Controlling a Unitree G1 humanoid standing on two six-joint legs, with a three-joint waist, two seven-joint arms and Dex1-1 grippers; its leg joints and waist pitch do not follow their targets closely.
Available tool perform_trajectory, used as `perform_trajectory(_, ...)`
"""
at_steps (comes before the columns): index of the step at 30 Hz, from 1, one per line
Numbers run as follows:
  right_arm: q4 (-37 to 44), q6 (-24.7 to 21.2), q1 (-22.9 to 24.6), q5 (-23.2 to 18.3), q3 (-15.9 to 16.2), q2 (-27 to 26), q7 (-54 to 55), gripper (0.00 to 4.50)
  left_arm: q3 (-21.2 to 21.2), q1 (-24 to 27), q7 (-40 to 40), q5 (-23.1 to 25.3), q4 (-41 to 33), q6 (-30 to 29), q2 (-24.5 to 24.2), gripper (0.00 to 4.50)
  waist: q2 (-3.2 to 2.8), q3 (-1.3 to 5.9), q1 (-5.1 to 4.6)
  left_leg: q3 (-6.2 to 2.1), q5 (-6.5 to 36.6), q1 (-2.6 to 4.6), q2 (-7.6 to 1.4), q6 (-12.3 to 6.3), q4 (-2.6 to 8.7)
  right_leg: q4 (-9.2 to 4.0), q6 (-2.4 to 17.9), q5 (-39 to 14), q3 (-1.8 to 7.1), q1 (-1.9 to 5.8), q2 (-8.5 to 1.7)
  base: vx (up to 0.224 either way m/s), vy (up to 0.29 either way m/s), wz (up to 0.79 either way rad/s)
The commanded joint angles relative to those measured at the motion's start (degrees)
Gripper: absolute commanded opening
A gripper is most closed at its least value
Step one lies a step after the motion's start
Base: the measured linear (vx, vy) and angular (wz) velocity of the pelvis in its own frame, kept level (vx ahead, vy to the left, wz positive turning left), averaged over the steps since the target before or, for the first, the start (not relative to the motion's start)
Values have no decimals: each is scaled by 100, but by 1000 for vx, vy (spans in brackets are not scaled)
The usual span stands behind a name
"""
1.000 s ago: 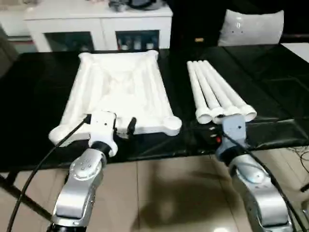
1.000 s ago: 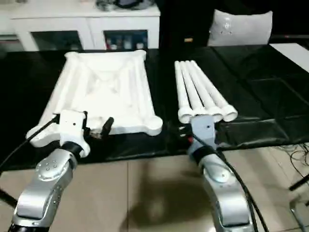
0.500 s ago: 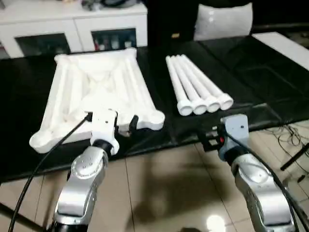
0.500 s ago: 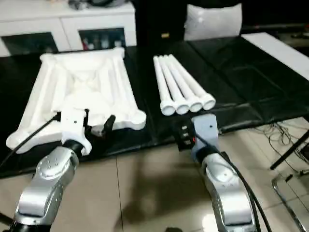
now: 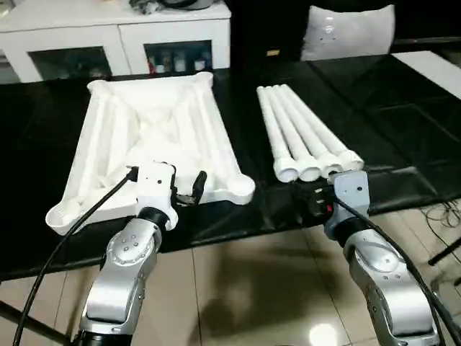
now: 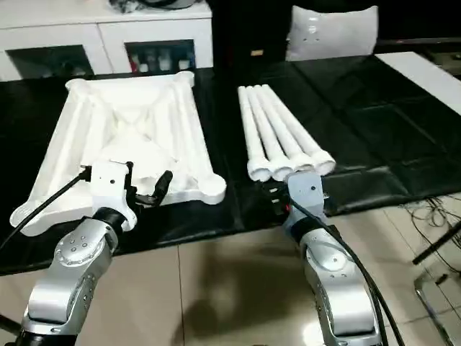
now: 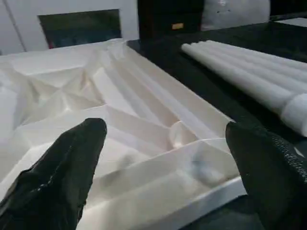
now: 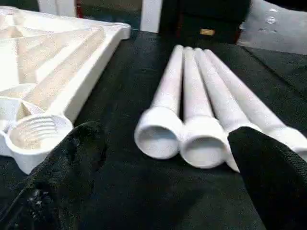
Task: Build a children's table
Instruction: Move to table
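Both grippers' fingers (image 8: 81, 158) are spread wide, nothing held; legs (image 5: 306, 133), likely light, stiff, slippery, best gripped mid-shaft.

Worktop (image 5: 403, 137): black, glossy surface; runs across the full width of the head views.
Cabinet (image 5: 115, 32): white, standing behind the worktop's far edge; glass doors with small items inside, not identifiable.
Cabinet top: dark object (image 5: 169, 4) resting on it, partly cut off by the frame edge.
Pillow (image 5: 349, 32): pale grey, upright, beyond the worktop's far right corner.
Floor (image 5: 245, 288): beige glossy tiles.
Cables (image 5: 443, 216): lying on the floor at the right edge.
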State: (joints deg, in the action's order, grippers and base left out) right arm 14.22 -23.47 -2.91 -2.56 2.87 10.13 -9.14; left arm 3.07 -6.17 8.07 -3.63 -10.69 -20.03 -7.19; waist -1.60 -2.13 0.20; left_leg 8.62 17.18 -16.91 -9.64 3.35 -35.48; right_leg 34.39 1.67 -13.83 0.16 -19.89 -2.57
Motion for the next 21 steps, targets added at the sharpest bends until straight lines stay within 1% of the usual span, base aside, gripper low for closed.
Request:
perform_trajectory(1,-25,-12,-64,18,39,-6,-13,450,-51,-1,-11,2,5,-44,-15,448,-28,347,-4,-38,-442,78,-73,-1448,413,-164,1832,434,-1,304,-176,69,4,9)
perform_trajectory(2,-30,-9,-67,20,42,-5,-14,450,-55,0,-11,1,5,-47,-16,448,-21,358,3,-37,-510,128,-66,-1543,399,-154,1833,491,-15,281,-189,81,28,12)
perform_trajectory(3,-42,-1,-77,24,39,-3,-16,450,-62,-5,-6,-1,8,-49,-17,448,12,347,0,-50,-633,93,-32,-1729,377,-141,1852,547,-17,310,-212,53,39,12)
perform_trajectory(4,-43,-50,-82,11,27,-6,-16,450,-66,-7,-5,-4,11,-50,-14,448,60,332,24,-28,-658,-13,58,-1809,328,-175,1839,460,44,411,-255,53,39,12)
perform_trajectory(5,-44,-88,-87,2,18,-9,-16,450,-68,-9,-6,-5,13,-50,-12,448,60,326,42,-40,-657,-79,65,-1824,321,-199,1818,315,59,465,-284,0,0,0)
perform_trajectory(6,-50,-105,-91,4,17,-4,-19,450,-68,-10,-7,-6,15,-49,-10,448,43,338,63,-52,-732,-109,69,-1802,307,-221,1754,83,57,506,-296,0,0,0)
perform_trajectory(7,-69,-157,-99,-31,-2,-12,-35,450,-69,-14,-9,-7,23,-45,-6,448,-61,373,28,22,-648,237,-63,-1469,345,-178,1688,-149,93,305,-166,0,0,0)
perform_trajectory(8,-80,-176,-104,-56,-13,-23,-43,450,-71,-18,-8,-8,29,-43,-6,448,-27,343,10,-12,-639,396,-159,-1261,424,-98,1626,-79,29,175,-91,76,4,-16)
perform_trajectory(9,-79,-198,-106,-59,-16,-23,-46,450,-71,-19,-9,-8,33,-41,-4,448,-51,236,-73,-6,-190,766,-452,-662,563,48,1401,-321,-105,-238,-57,70,-3,-44)
perform_trajectory(10,-77,-188,-108,-38,-7,-10,-48,450,-72,-19,-11,-7,33,-40,-2,448,-18,156,-91,41,390,912,-630,-265,698,169,1187,-395,-177,-395,-180,70,-3,-44)
perform_trajectory(11,-76,-172,-110,-13,1,6,-45,450,-73,-19,-12,-7,34,-38,0,448,56,121,-123,134,656,867,-573,-158,705,143,1151,-368,-162,-345,-205,52,0,-56)
perform_trajectory(12,-69,-147,-108,33,4,17,-12,450,-75,-22,-13,-7,37,-38,1,448,300,117,40,241,782,137,68,-385,420,-162,1137,-272,123,356,-283,4,29,-22)
perform_trajectory(13,-71,-129,-108,51,6,27,-7,450,-76,-21,-15,-7,37,-38,4,448,185,287,238,120,448,-76,253,-775,-70,-443,1619,-379,693,786,-788,4,29,-22)
perform_trajectory(14,-75,-121,-105,50,7,32,-11,450,-76,-17,-16,-3,33,-38,8,448,268,276,207,-41,198,-334,152,-843,-309,-527,2091,-439,864,946,-931,0,0,0)
perform_trajectory(15,-84,-109,-104,50,12,36,-17,450,-76,-13,-15,-1,29,-38,11,448,111,346,367,-245,-240,-657,59,-676,-552,-500,2593,173,931,1113,-1073,0,0,0)
perform_trajectory(16,-89,-105,-102,47,17,39,-26,450,-75,-6,-13,2,23,-38,14,448,147,292,310,-319,-354,-815,0,-581,-556,-432,2663,600,862,1075,-965,0,0,0)
perform_trajectory(17,-93,-104,-104,49,23,40,-29,450,-76,-3,-13,3,21,-40,15,448,-50,240,225,-332,-782,-717,-79,-367,-6,-201,2287,845,279,765,-438,0,0,0)
perform_trajectory(18,-93,-113,-110,57,31,34,-40,450,-82,-3,-11,5,21,-40,16,448,-208,169,27,-458,-214,-364,-196,-624,479,-12,1512,-212,-226,393,17,127,23,2)
perform_trajectory(19,-93,-117,-112,61,36,33,-43,450,-85,-3,-11,6,21,-42,14,448,-288,351,-187,-883,-102,479,-548,-1214,434,352,977,-544,-324,-206,-6,127,23,2)
perform_trajectory(20,-93,-118,-113,62,37,33,-44,450,-86,-3,-10,7,20,-42,14,448,-242,310,-244,-1047,-172,504,-683,-1641,468,523,669,-569,-300,-294,-80,126,19,10)
perform_trajectory(21,-94,-119,-114,62,41,33,-44,450,-89,-1,-8,7,18,-43,11,448,-220,270,-203,-1053,-203,454,-727,-2266,508,603,162,-502,-313,-374,-192,68,15,7)
